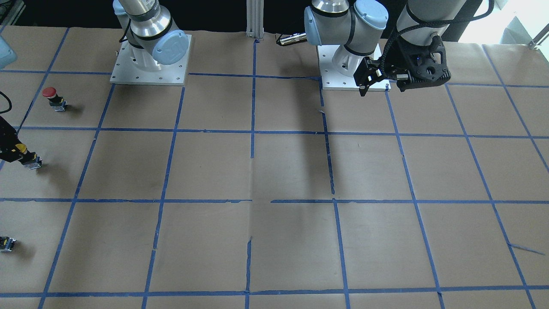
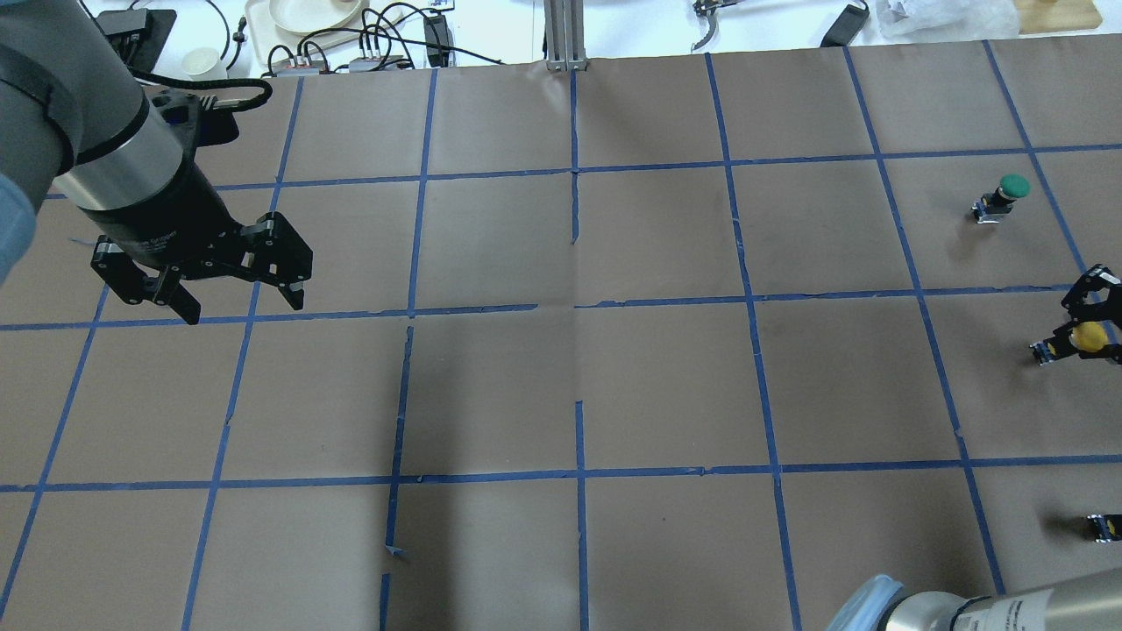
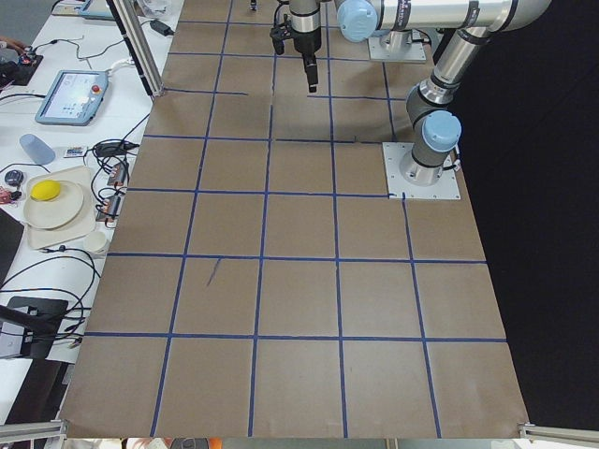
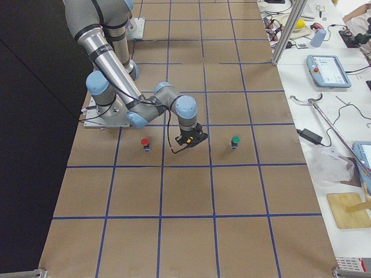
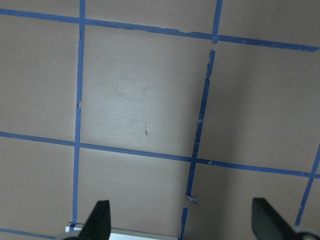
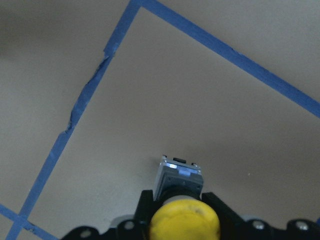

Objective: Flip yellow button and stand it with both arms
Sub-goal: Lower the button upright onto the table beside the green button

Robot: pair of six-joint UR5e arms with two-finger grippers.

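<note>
**Right claw clamped on the yellow button at the table's right edge**

We see the right gripper (image 2: pixel 1083 333) closed on the yellow button (image 6: pixel 185 220). Its two fingers (image 6: pixel 144 206) press the round cap from either side. The button is tilted, with the cap back in the claw and the grey contact block pointing out and down toward the brown paper. The block sits low over the paper above its own shadow. We cannot tell whether it touches the surface.

In the overhead view the button is far out on the robot's right, in the grid square between two other parts. The green button (image 2: pixel 1012 186) stands upright in the square farther from the robot, and the red button's grey contact block (image 2: pixel 1103 526) sits in the square nearer to it. From the right-side camera, the red button (image 4: pixel 145 142) stands near the held button on the robot's side of it, and the green one on the other.

The left gripper (image 2: pixel 241 305) hangs well apart, above the opposite side of the table (image 2: pixel 561 386). Its jaws are spread wide with nothing between them. Its wrist camera shows brown paper, blue tape lines (image 5: pixel 77 100) and the edge of a white base plate below.
</note>
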